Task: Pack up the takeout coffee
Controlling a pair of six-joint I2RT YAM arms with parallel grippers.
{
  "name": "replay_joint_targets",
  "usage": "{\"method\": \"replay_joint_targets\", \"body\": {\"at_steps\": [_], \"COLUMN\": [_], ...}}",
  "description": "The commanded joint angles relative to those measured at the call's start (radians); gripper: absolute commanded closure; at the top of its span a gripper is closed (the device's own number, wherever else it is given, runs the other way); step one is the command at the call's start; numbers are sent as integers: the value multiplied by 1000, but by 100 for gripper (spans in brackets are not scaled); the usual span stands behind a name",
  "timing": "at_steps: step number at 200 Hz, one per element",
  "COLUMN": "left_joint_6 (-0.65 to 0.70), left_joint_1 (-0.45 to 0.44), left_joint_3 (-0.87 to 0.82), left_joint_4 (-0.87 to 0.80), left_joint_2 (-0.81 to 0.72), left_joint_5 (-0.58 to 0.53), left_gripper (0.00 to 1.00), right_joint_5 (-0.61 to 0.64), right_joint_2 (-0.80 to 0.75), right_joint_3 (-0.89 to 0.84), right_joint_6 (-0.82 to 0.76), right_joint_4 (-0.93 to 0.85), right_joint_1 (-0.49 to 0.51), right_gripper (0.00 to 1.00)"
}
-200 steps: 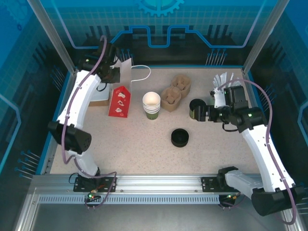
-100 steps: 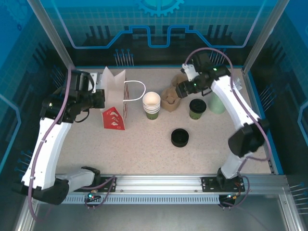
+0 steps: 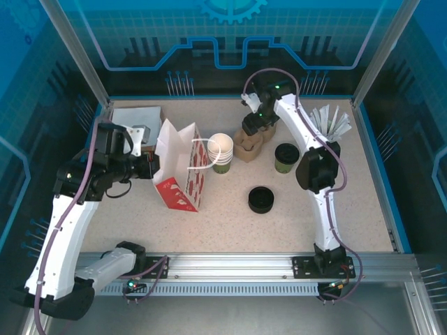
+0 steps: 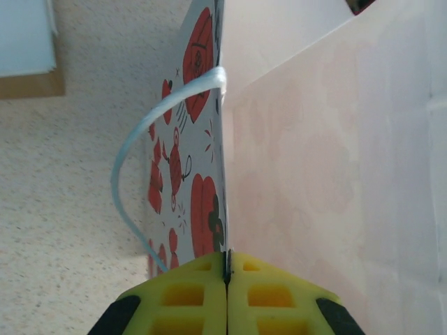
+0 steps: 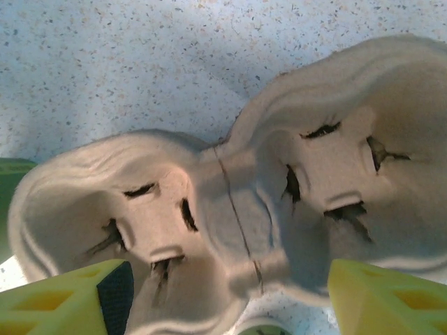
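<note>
The paper bag (image 3: 180, 171) has come in from the left side of the table (image 3: 209, 223) towards the middle, and the right arm has swung off the right-hand side to the far centre.

Nearest the bases, a black lid (image 3: 260, 200) lies alone, well apart from both grippers. Further in, the left gripper (image 4: 227, 269) is pinched tight on the rim of the bag's wall and holds the bag upright with its mouth up. Just to the right of the bag stands the green cup (image 3: 220, 151), upright, its white rim up and its long axis vertical. The bag's handle loop crosses in front of it in the top view; whether they touch I cannot tell. Right of that stands a darker cup (image 3: 286, 158).

Furthest back, the right gripper (image 5: 227, 283) hangs over the pulp carrier (image 3: 244, 146), its jaws set wide on either side of it and gripping nothing.

The green cup sits between bag and carrier, to the left of the right gripper and a little nearer the bases. The left gripper is farther from it and occupied, so the free right arm is probably the one to fetch it.
</note>
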Motion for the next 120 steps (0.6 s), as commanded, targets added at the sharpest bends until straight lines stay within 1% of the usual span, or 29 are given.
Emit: {"method": "replay_joint_targets", "body": {"at_steps": [1,25,73,120], "left_joint_6": [-54,-65,-103,-109], "left_joint_1": [8,7,6,6], "left_joint_3": [-34,-45,-68,-90], "left_joint_4": [34,29,44,49], "left_joint_2": [-34,-46,-42,-43], "left_joint_5": [80,51,77,80], "left_gripper": [100,100,100,100], "right_joint_5": [1,-8,-14,6], "right_joint_2": [60,92,128,133], "right_joint_3": [67,68,75,89], "right_joint_6": [-43,-51,-61,-66], "right_joint_4": [-69,-61,-54,-54], "right_joint_1": [9,10,14,16], "right_gripper": [25,26,29,36]}}
